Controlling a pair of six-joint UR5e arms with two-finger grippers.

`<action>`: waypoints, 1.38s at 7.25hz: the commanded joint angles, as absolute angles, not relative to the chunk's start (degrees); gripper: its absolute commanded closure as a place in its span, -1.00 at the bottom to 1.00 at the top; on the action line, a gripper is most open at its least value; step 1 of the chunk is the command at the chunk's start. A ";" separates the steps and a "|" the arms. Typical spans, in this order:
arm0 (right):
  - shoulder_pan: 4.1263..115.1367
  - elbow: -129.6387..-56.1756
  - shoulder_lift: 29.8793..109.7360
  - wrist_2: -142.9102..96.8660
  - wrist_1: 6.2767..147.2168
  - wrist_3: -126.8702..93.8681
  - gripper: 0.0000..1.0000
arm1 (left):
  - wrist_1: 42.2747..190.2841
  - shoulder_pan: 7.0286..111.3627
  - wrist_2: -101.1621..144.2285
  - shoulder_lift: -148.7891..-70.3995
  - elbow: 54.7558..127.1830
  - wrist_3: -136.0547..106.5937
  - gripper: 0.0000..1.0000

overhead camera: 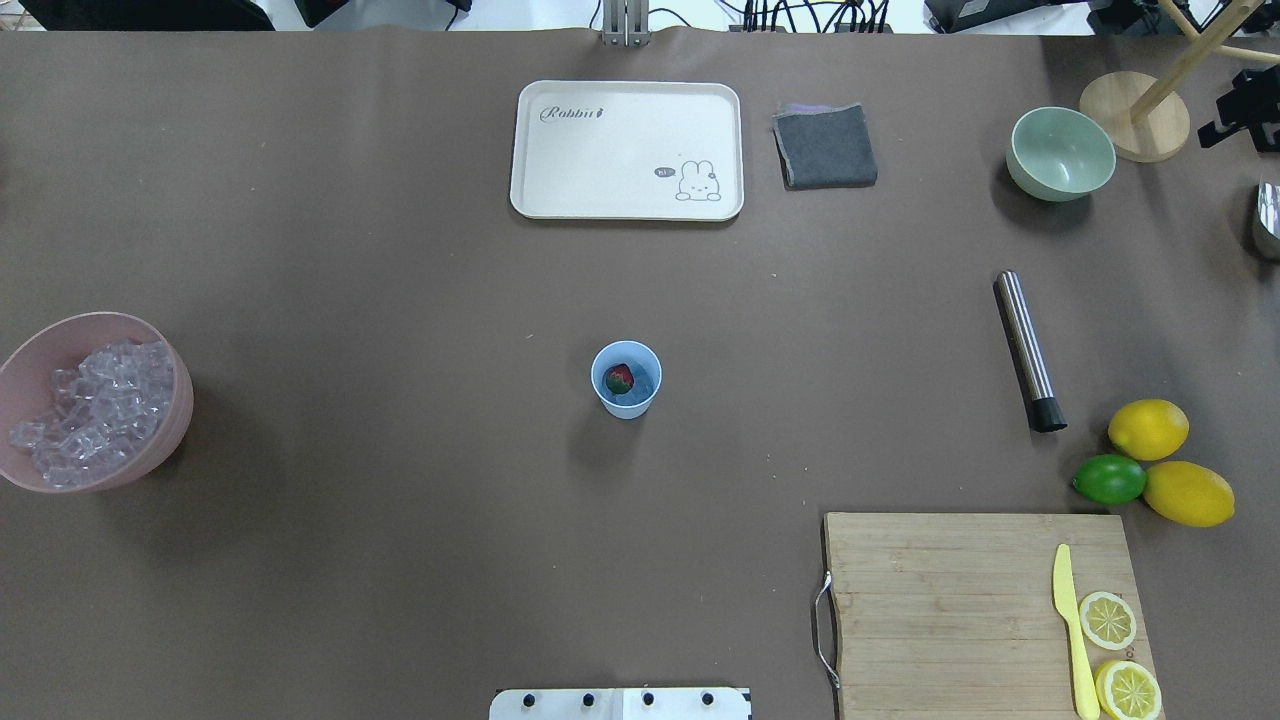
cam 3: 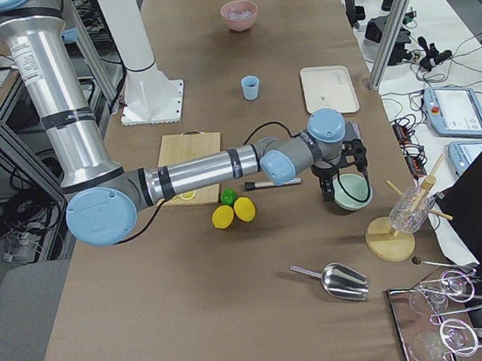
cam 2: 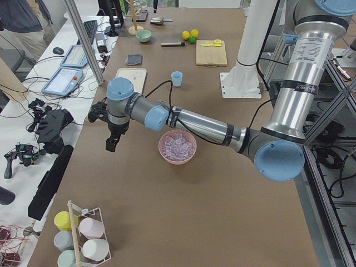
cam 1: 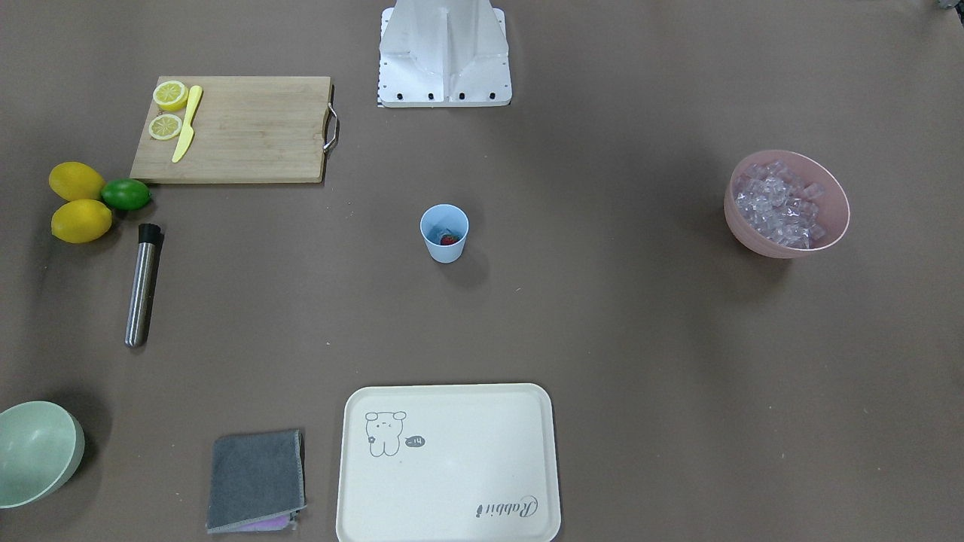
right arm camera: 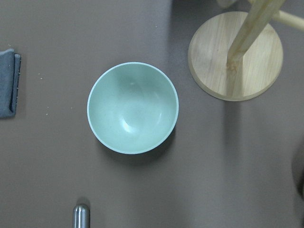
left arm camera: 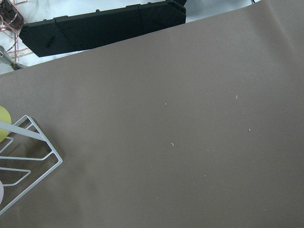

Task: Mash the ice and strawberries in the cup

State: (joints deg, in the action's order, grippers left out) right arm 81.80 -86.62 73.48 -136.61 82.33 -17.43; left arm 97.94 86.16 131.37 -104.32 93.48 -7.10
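The light-blue cup (overhead camera: pixel 626 378) stands upright at the table's middle, also in the front view (cam 1: pixel 444 233). One red strawberry (overhead camera: pixel 619 378) lies inside it, with what looks like a clear ice piece beside it. More ice (overhead camera: pixel 95 410) fills the pink bowl (overhead camera: pixel 178 372) at the robot's left. My left gripper (cam 2: pixel 111 146) hangs over bare table beyond the pink bowl; it is open. My right gripper (cam 3: pixel 328 191) hangs above the pale green bowl (right arm camera: pixel 133 108); it is open.
A steel muddler (overhead camera: pixel 1030 350) lies at the right, near two lemons (overhead camera: pixel 1148 428) and a lime (overhead camera: pixel 1109 479). A cutting board (overhead camera: pixel 960 610) holds a yellow knife and lemon halves. A cream tray (overhead camera: pixel 626 148), grey cloth (overhead camera: pixel 825 146) and wooden stand (right arm camera: pixel 235 55) lie far.
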 commanded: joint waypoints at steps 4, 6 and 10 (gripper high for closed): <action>84.29 -98.60 71.98 -123.42 110.90 0.08 -0.96 | 91.50 95.44 134.03 -100.48 96.75 -2.81 -0.95; 82.63 -98.53 73.21 -123.22 110.92 0.00 -0.97 | 90.97 97.99 135.69 -94.86 101.49 -2.81 -0.95; 78.33 -97.65 72.43 -123.49 110.30 -0.88 -0.98 | 87.28 98.00 135.70 -95.62 95.83 -1.32 -0.95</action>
